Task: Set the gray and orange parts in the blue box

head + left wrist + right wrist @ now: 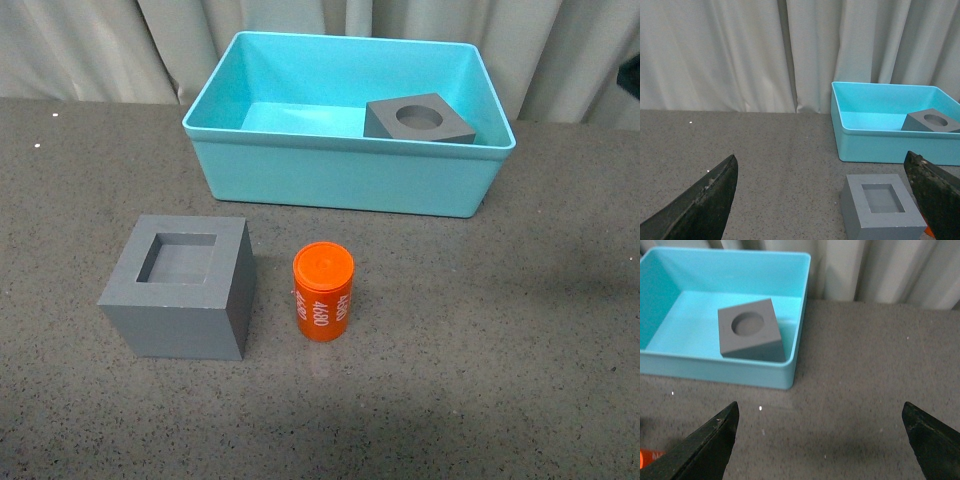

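Logging the matte gray cube with the round recess (420,120) lying askew inside the turquoise blue box (340,150), toward its right end. I see the gray cube with the square recess (180,290) on the dark table (500,350) in front of the box, the orange cylinder (323,293) upright just beside it, white "4680" on its side. Left gripper (821,157) and right gripper (820,405) both spread wide, holding nothing.

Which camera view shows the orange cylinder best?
The front view: the orange cylinder stands whole, its 4680 print readable. The left wrist view shows only an orange sliver beside the square-recess cube; the right wrist view only a sliver at the picture's edge.
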